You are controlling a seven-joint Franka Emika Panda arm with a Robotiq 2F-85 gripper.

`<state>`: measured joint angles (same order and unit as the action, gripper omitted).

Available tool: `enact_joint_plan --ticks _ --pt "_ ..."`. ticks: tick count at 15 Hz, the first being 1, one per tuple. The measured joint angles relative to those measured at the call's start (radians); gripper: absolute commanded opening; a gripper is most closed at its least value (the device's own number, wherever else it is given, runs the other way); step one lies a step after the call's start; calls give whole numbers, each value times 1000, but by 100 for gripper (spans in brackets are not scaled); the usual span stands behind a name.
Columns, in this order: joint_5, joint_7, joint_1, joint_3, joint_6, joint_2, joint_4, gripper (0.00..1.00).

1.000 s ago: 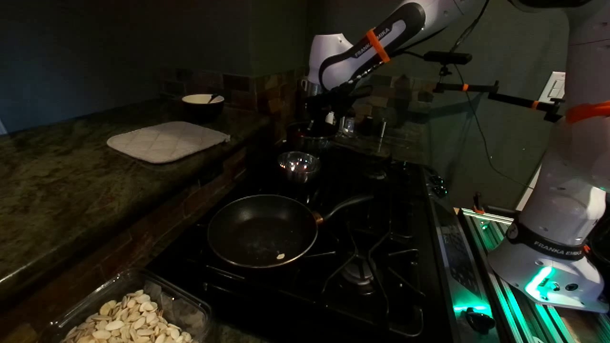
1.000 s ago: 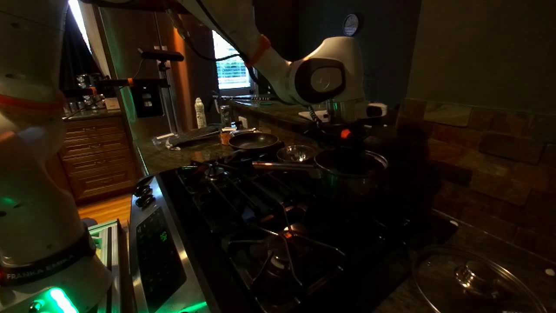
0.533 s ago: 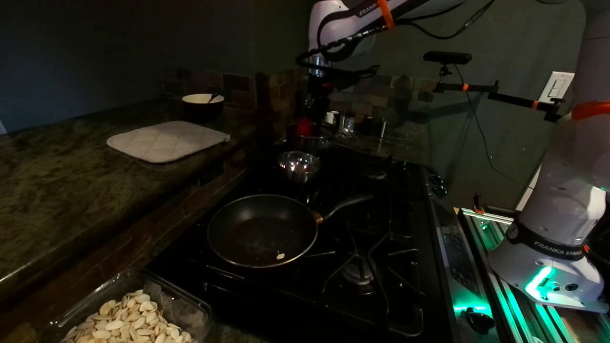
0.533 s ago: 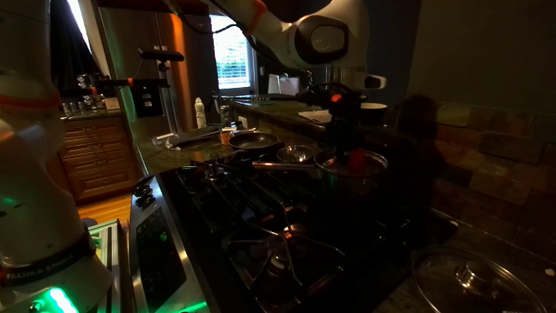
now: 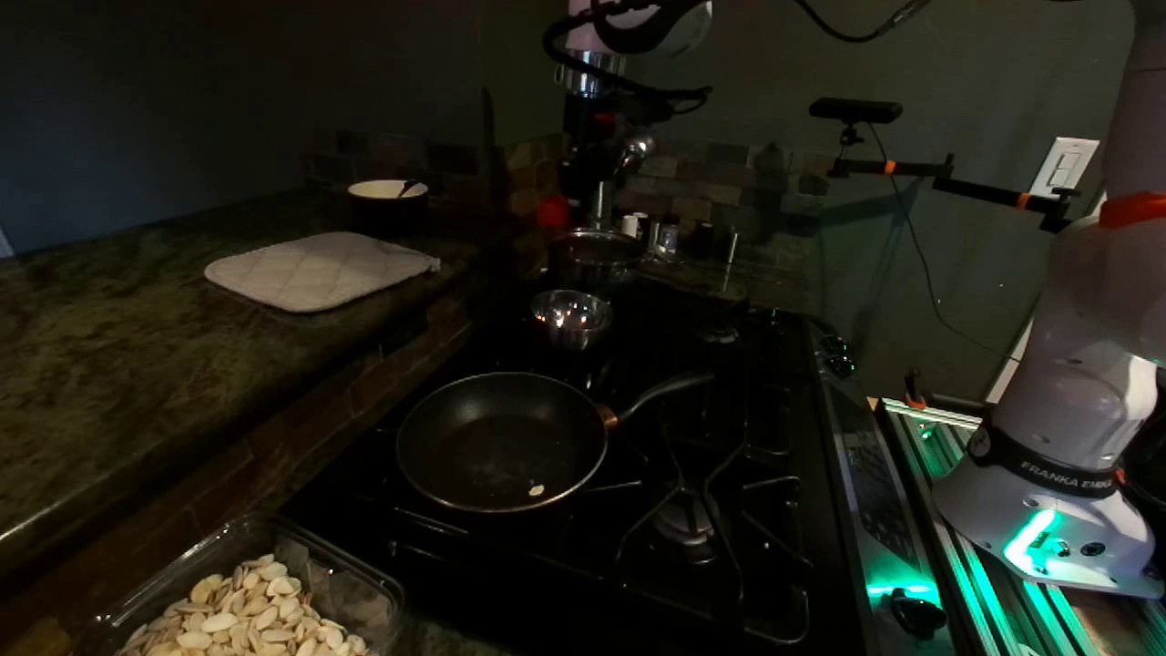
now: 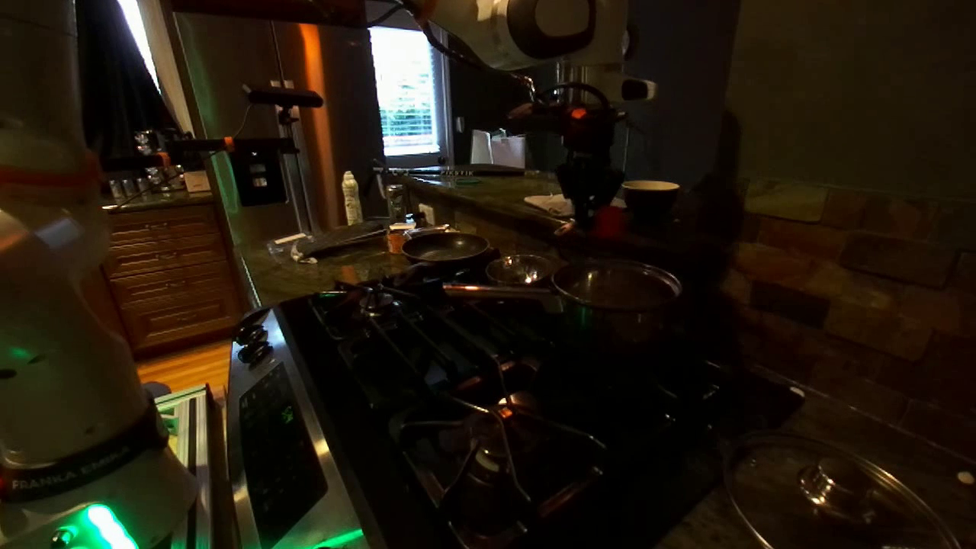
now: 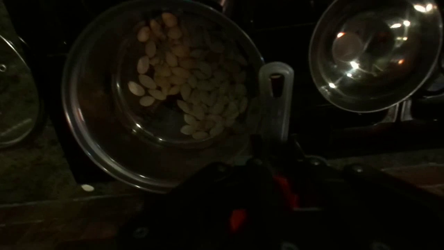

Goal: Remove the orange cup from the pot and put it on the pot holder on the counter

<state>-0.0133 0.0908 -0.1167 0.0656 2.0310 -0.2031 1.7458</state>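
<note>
The red-orange cup (image 5: pixel 552 211) hangs in the air above the pot (image 5: pixel 588 271) and clear of its rim; it also shows in an exterior view (image 6: pixel 610 223). My gripper (image 6: pixel 585 212) is shut on it. In the wrist view the gripper (image 7: pixel 272 152) is dark, with red parts of the cup (image 7: pixel 287 191) between the fingers. A pale see-through strip (image 7: pixel 275 104) with a hole, like a handle, sticks out past the fingertips. The pot (image 7: pixel 78 139) holds pale seeds. The white-grey pot holder (image 5: pixel 319 271) lies flat on the counter, away from the gripper.
A shiny metal bowl (image 5: pixel 570 314) and a black frying pan (image 5: pixel 501 442) stand on the stove. A dark bowl (image 5: pixel 388 205) stands behind the pot holder. A clear box of seeds (image 5: pixel 246 610) is at the front. A glass lid (image 6: pixel 831 488) lies beside the stove.
The arm has risen from the pot. The cup, hidden in the pot one second ago, came up at the rim and is now above it, shifted slightly left in both exterior views.
</note>
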Motion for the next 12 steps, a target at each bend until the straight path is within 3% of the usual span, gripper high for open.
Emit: enact_joint_plan --ticks 4,5,11,12 --pt "0 83 41 -54 -22 -22 -57 4" --pt "-3 108 50 -67 -23 -30 -71 17" --pt "-11 166 65 -91 -23 -60 -101 17" --pt "-12 167 64 -90 -23 -60 -102 4"
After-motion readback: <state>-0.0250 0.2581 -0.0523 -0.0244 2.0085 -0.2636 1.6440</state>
